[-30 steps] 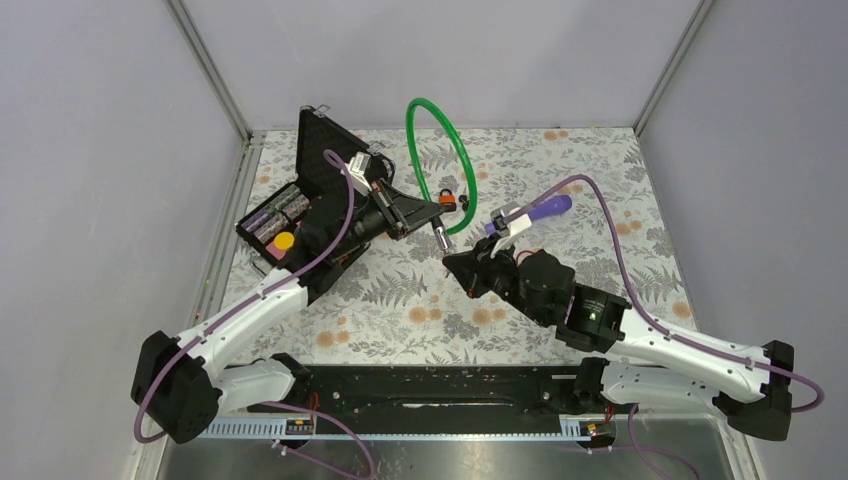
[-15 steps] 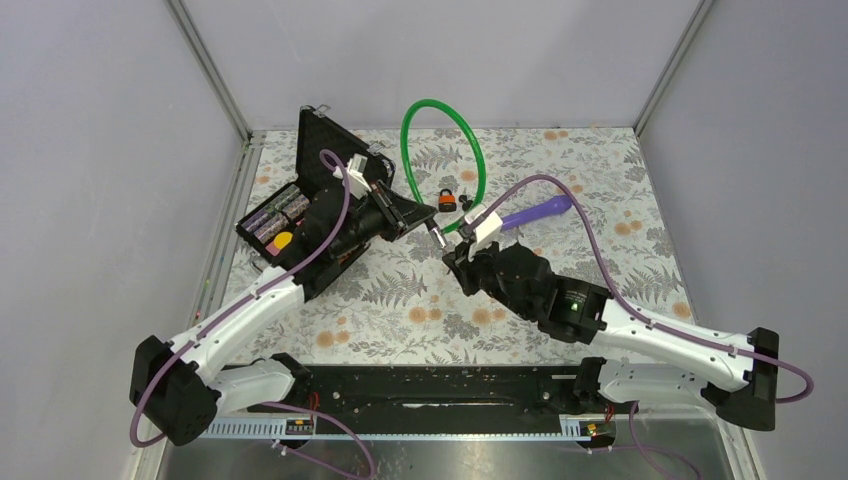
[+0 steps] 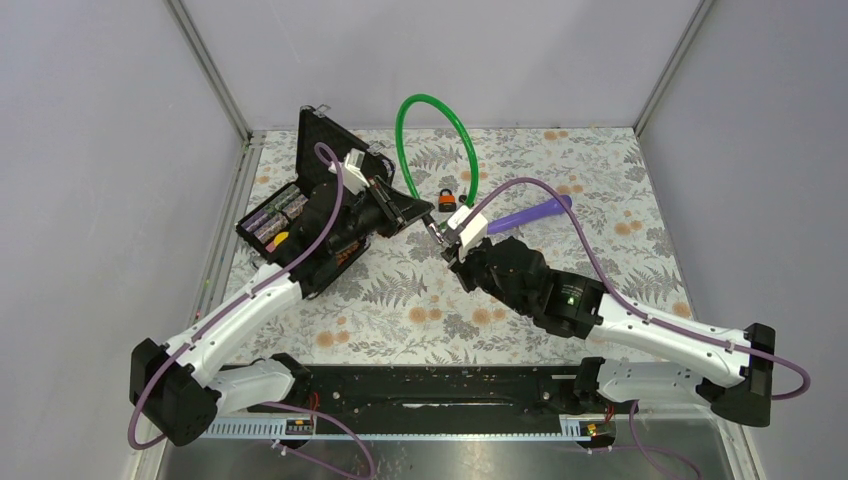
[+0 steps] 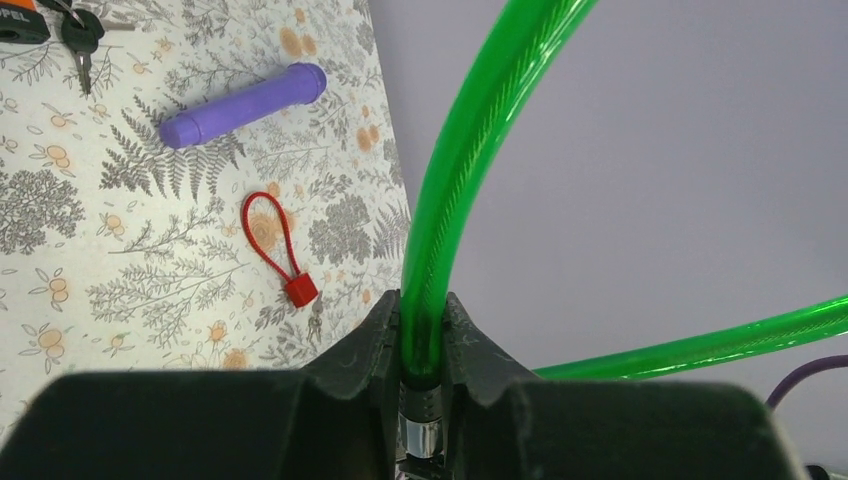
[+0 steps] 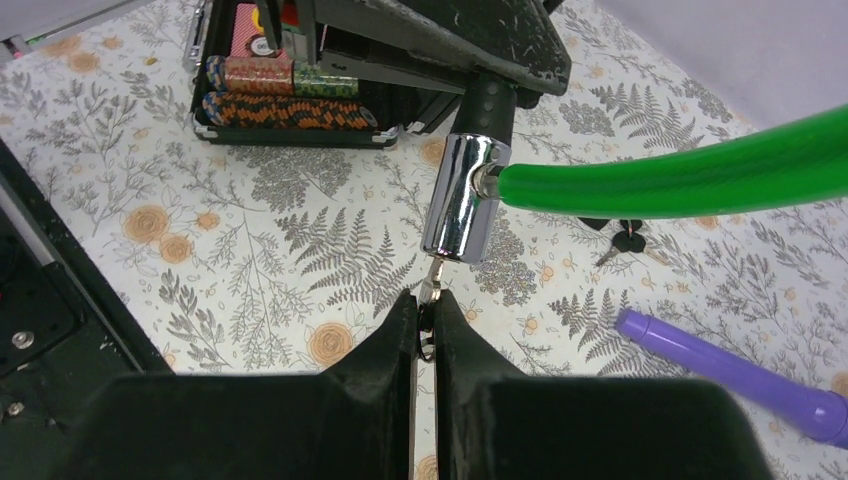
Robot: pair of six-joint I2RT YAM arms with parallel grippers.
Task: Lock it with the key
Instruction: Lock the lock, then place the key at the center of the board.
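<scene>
1. Left arm: the left fingers (image 4: pixel 392 335) are closed tight on one end of the translucent green cable loop (image 3: pixel 470 160), gripping it where the cable enters its black end fitting. The loop arches up and away toward the far wall.

2. Lock body: the chrome lock barrel (image 5: pixel 462 200) hangs tilted just below that fitting, above the floral-patterned worktop (image 3: pixel 560 270) near its centre. The other cable end enters the barrel from the right side.

3. Right arm: the right fingers (image 5: pixel 405 325) are closed almost fully on the small metal key (image 5: pixel 431 283), pinching its head. The blade points up and meets the lower end face of the barrel. How far the blade sits inside cannot be told.

4. Surroundings:
- A purple plastic cylinder (image 3: pixel 525 213) lies on the worktop to the right of the barrel.
- A red loop tag (image 4: pixel 270 235) lies near the purple cylinder.
- A small orange padlock (image 3: pixel 447 199) with dark keys beside it lies on the far side of the barrel, under the loop.
- An open black case (image 3: pixel 300 200) holding small items sits at far left, behind the left arm.
</scene>
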